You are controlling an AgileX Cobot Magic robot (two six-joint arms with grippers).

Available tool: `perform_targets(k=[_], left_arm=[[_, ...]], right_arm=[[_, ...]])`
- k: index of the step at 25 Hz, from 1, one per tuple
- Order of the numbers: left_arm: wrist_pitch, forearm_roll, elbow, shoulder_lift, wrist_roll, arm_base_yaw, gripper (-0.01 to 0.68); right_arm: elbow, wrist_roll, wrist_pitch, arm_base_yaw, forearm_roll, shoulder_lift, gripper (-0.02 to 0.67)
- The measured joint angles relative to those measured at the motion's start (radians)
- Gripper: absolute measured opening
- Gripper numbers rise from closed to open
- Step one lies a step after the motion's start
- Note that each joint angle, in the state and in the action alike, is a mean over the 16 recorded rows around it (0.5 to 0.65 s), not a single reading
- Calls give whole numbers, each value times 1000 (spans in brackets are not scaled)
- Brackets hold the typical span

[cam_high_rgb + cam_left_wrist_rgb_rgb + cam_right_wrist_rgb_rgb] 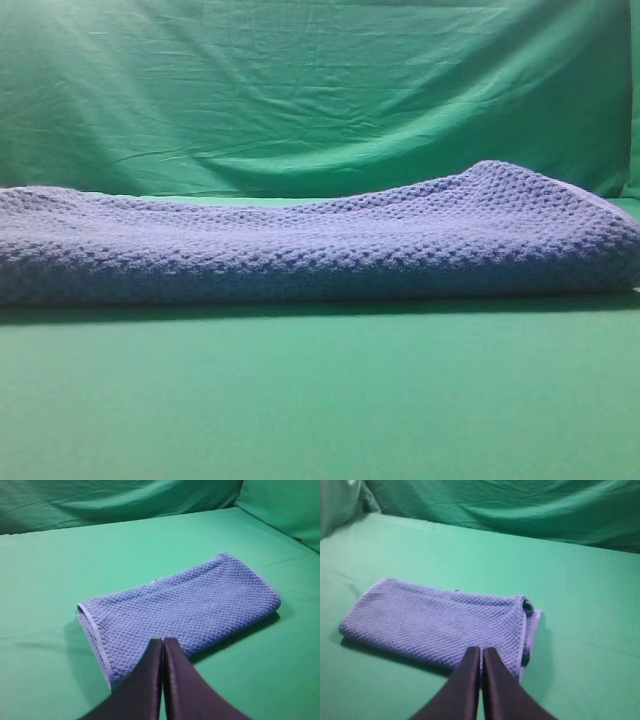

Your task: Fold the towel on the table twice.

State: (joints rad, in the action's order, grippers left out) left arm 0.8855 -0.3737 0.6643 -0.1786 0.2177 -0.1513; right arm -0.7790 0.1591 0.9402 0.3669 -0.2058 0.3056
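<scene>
Blue-grey waffle-weave towel [185, 607] lies as a compact layered rectangle mid green-covered bench [60, 565]; looks like both folds are in. My left tool [163, 641] and right tool [481, 650] hang above it, pinched closed, empty, clear so nothing drags.

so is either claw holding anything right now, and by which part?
Nothing held. Left claw and right claw are shut empty above the folded blue-grey waffle-weave towel.
</scene>
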Motion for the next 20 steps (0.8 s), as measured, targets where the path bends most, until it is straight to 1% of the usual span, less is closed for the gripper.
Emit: perform_targets(k=[4,9,14,20], left_arm=[[-46,15,-97,77,0,0,0],[-110,48,-184,141,0,0,0],[-174,92,-254,166,0,0,0],[-254,143,-332,169,0,0,0]], right_arm=[[121,37,-69,0,-46,-94,0],[235,56,-156,0,-69,-193,0],[324,59,-242,0,-72,-253,0],[437,74,-387,0,-73,-278,0]])
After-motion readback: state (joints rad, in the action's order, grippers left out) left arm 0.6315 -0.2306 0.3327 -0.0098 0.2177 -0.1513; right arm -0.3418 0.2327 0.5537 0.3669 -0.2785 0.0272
